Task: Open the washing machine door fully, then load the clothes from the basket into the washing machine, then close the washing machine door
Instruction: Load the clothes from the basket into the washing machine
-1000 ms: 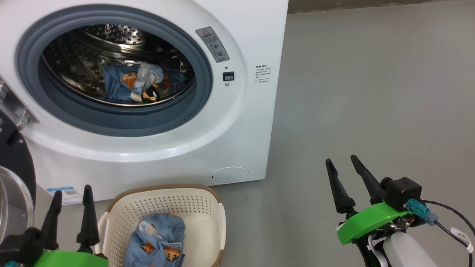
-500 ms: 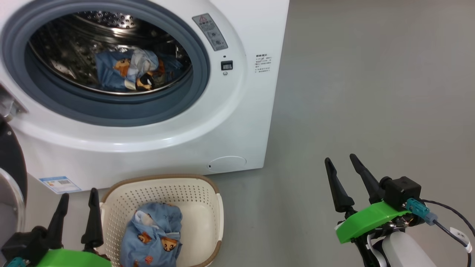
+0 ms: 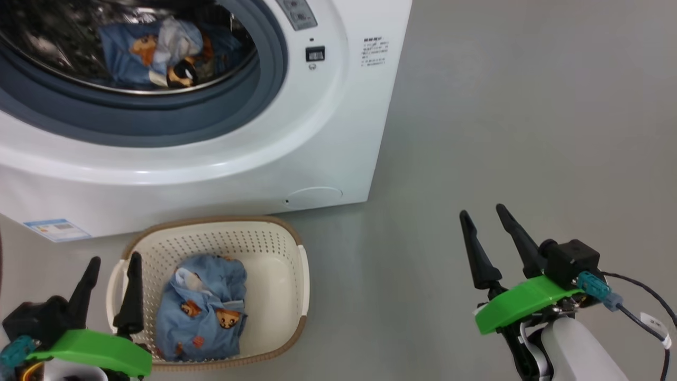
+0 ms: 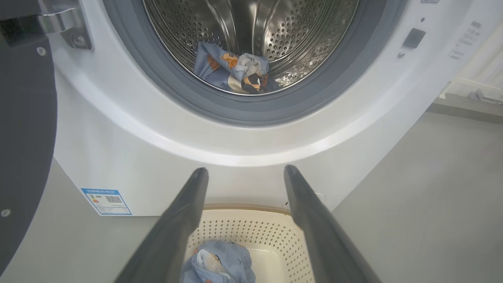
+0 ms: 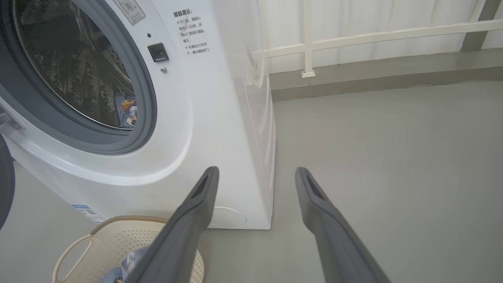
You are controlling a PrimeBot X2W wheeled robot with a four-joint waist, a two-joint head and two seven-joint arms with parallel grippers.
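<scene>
The white washing machine [image 3: 328, 132] stands with its drum uncovered. Its black door [image 4: 23, 137] is swung out to the left. One piece of the light blue clothes [image 3: 151, 50] lies inside the steel drum [image 4: 251, 27]. Another blue garment [image 3: 203, 307] lies in the cream basket [image 3: 275, 248] on the floor in front of the machine. My left gripper [image 3: 113, 259] is open and empty, just left of the basket's rim. My right gripper [image 3: 482, 214] is open and empty, out over the bare floor to the right.
Grey floor [image 3: 529, 106] spreads to the right of the machine. A white railing [image 5: 353, 37] and a raised kerb run behind it. A blue label [image 3: 55, 229] marks the machine's lower front. A grey rubber gasket [image 3: 158, 119] rings the drum mouth.
The head camera has tilted down: the machine slid up the picture and the basket shows in full. Both grippers stay open and have moved down.
</scene>
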